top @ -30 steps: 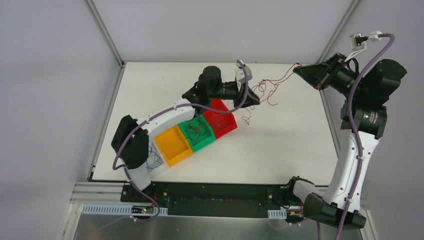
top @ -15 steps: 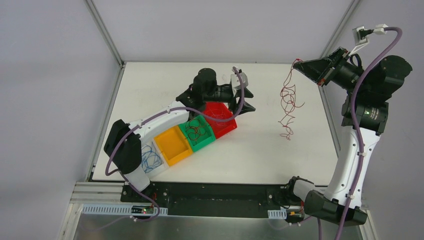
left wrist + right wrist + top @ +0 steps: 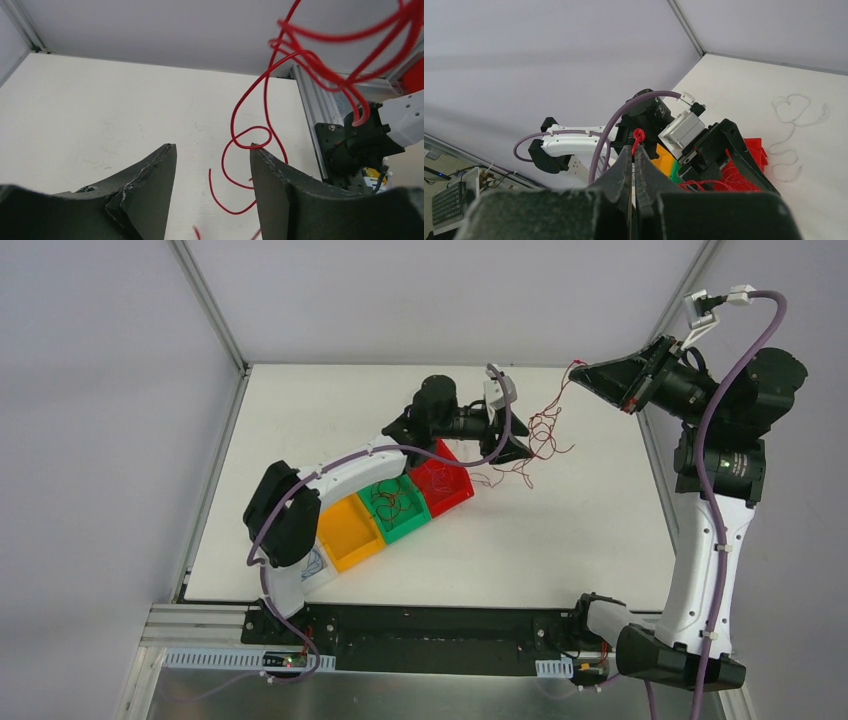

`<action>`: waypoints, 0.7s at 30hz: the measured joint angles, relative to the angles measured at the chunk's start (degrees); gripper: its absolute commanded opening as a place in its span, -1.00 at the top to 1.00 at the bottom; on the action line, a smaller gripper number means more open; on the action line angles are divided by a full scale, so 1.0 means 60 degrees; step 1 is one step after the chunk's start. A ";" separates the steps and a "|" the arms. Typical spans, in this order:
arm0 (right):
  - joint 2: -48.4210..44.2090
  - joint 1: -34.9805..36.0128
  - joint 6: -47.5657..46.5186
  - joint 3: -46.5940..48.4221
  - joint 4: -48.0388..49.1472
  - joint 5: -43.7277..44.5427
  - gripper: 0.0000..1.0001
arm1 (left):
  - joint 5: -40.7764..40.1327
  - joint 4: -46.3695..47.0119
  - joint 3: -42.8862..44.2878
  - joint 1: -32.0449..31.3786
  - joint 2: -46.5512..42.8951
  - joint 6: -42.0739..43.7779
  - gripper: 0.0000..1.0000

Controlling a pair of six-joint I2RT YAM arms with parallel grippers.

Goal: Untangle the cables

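We can read no text, brand or number anywhere. The right arm carries a faint pale marking on its black joint, too small for us to read.

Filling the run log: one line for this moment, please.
left gripper: open, red cable just ahead | right gripper: shut on red cable
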 measured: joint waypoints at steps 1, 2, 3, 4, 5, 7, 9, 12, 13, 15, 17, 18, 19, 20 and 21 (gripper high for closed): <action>0.0004 0.0084 0.0000 0.0000 0.0000 0.0022 1.00 | -0.0004 0.0124 0.0000 -0.0062 0.0000 -0.0124 -0.01; 0.0004 0.0164 0.0000 0.0000 0.0000 0.0058 1.00 | -0.0011 0.0251 0.0004 -0.0127 0.0000 -0.0288 0.10; 0.0004 0.0219 0.0000 0.0000 -0.0004 0.0073 1.00 | -0.0036 0.0346 0.0011 -0.0182 0.0000 -0.0397 0.17; 0.0007 0.0270 -0.0004 0.0000 -0.0007 0.0098 1.00 | -0.0069 0.0393 0.0018 -0.0208 0.0000 -0.0525 0.21; 0.0007 0.0295 -0.0007 0.0000 -0.0011 0.0131 1.00 | -0.0095 0.0474 0.0022 -0.0251 0.0004 -0.0608 0.21; 0.0004 0.0321 -0.0011 -0.0004 -0.0015 0.0157 1.00 | -0.0109 0.0576 0.0022 -0.0299 0.0007 -0.0747 0.13; 0.0004 0.0335 -0.0015 -0.0022 -0.0018 0.0189 1.00 | -0.0113 0.0627 0.0044 -0.0299 0.0018 -0.0863 -0.08; 0.0004 0.0357 -0.0051 -0.0076 -0.0040 0.0215 1.00 | -0.0087 0.0747 0.0109 -0.0295 0.0062 -0.1038 -0.21; 0.0004 0.0364 -0.0073 -0.0084 -0.0069 0.0233 1.00 | -0.0058 0.0780 0.0135 -0.0299 0.0076 -0.1067 -0.22; 0.0004 0.0364 -0.0091 -0.0087 -0.0117 0.0244 1.00 | 0.0018 0.0805 0.0149 -0.0299 0.0095 -0.1071 -0.26; 0.0004 0.0364 -0.0120 -0.0087 -0.0124 0.0255 1.00 | 0.0160 0.0794 0.0149 -0.0306 0.0095 -0.1067 -0.31; 0.0004 0.0368 -0.0127 -0.0087 -0.0127 0.0273 1.00 | 0.0237 0.0790 0.0149 -0.0310 0.0095 -0.1064 -0.33; 0.0004 0.0372 -0.0138 -0.0087 -0.0131 0.0291 1.00 | 0.0273 0.0790 0.0153 -0.0328 0.0095 -0.1064 -0.34; 0.0004 0.0375 -0.0149 -0.0087 -0.0142 0.0313 1.00 | 0.0291 0.0780 0.0168 -0.0346 0.0106 -0.1067 -0.32; 0.0004 0.0379 -0.0153 -0.0087 -0.0160 0.0328 1.00 | 0.0339 0.0776 0.0208 -0.0361 0.0135 -0.1071 -0.27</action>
